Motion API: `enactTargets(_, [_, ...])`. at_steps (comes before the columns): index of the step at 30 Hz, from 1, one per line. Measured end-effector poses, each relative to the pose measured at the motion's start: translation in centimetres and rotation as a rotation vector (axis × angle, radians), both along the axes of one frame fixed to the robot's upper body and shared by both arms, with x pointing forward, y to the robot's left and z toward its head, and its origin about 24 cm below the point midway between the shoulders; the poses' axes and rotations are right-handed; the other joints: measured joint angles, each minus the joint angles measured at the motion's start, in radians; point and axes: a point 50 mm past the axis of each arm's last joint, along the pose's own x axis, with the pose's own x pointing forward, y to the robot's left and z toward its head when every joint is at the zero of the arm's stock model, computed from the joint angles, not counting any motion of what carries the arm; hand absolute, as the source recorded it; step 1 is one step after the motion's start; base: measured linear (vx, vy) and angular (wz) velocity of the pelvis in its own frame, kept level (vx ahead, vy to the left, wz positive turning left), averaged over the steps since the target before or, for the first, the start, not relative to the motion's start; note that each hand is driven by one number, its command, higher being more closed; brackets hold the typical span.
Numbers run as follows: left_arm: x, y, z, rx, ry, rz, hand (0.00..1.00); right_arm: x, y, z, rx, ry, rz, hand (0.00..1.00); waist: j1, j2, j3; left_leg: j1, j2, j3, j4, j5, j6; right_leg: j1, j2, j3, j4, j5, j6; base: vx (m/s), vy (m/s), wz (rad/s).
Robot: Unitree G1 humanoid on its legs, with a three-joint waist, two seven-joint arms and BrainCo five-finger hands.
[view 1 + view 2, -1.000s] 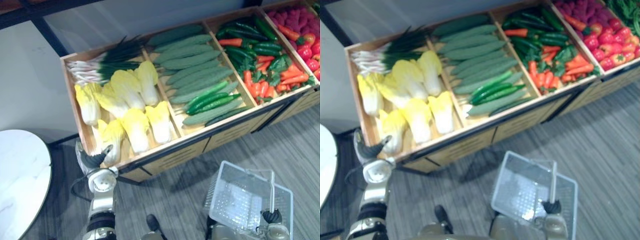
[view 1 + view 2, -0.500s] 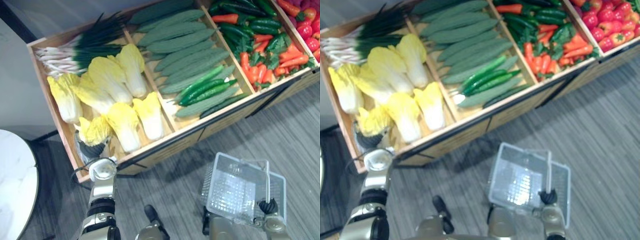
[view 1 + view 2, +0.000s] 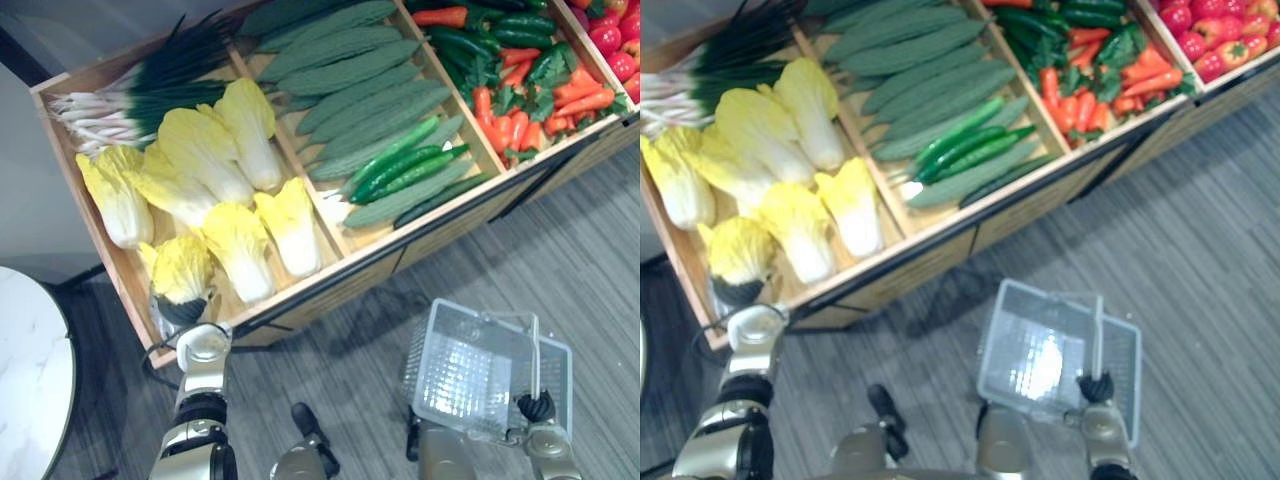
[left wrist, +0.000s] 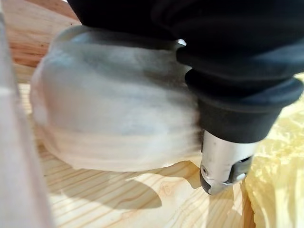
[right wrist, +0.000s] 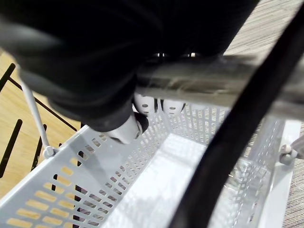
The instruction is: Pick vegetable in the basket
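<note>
Left hand: the left hand (image 3: 186, 310) is starting to close on the white base of a napa cabbage (image 3: 182, 268). In the left wrist view the pale base lies right against the dark ribbed cover, and one silver digit is pressed to its side.
Left arm pose: the arm reaches up to the near left corner of the wooden crate (image 3: 115, 265), with the hand at the corner's edge and the palm turned toward the cabbage.
Cabbage: it stands with its yellow leafy end pointing into the crate and its base over the bare wood floor of the leftmost compartment. It is just beside the other cabbages (image 3: 235, 190).
Right hand: the right hand (image 3: 538, 408) is curled round the handle (image 3: 536, 355) of the white mesh basket (image 3: 465, 365). In the right wrist view the bar runs under the dark cover.
Right arm pose: the arm is low, in front of the crate, and well apart from it.
Basket: it hangs over the grey floor (image 3: 590, 250) on the near side of the crate, below the compartment of green cucumbers (image 3: 400, 175).
Crate, far left corner: spring onions (image 3: 140, 95) lie behind the cabbages.
</note>
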Motion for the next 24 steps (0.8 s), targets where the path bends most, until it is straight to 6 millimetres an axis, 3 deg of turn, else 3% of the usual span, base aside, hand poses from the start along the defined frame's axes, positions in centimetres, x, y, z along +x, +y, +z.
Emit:
enactTargets(13, [0.7, -0.1, -0.7, -0.034, 0.070, -0.059, 1.00, -0.2, -0.2, -0.1, -0.005, 0.018, 0.004, 1.00, -0.006, -0.001, 0.002, 0.040, -0.006, 0.010, -0.020, -0.012, 0.000, 0.040, 0.003, 0.001, -0.035, 0.032, 0.004, -0.01, 0.017, -0.02])
enactTargets(18, [1.0, -2.9, -0.1, -0.092, -0.033, -0.126, 1.00, -1.2, -1.0, -0.4, 0.007, 0.045, -0.053, 1.00, -0.008, 0.005, 0.001, 0.067, -0.026, -0.046, -0.035, -0.011, 0.001, 0.101, -0.015, -0.049, -0.048, 0.031, 0.005, 0.03, 0.025, 0.26])
enactTargets(22, [-0.4, -5.9, 0.9, -0.115, -0.155, -0.179, 1.00, -2.6, -1.8, -0.6, 0.013, 0.061, -0.119, 1.00, -0.003, 0.013, -0.004, 0.072, -0.045, -0.105, -0.035, -0.009, 0.004, 0.139, -0.038, -0.099, -0.050, 0.031, 0.006, 0.03, 0.033, 0.34])
enactTargets(24, [-0.8, -6.5, 2.0, -0.081, -0.202, -0.205, 1.00, -3.0, -2.0, -0.6, 0.018, 0.064, -0.150, 1.00, -0.001, 0.015, -0.005, 0.072, -0.047, -0.123, -0.035, -0.006, 0.009, 0.152, -0.042, -0.115, -0.049, 0.030, 0.006, 0.01, 0.024, 0.30])
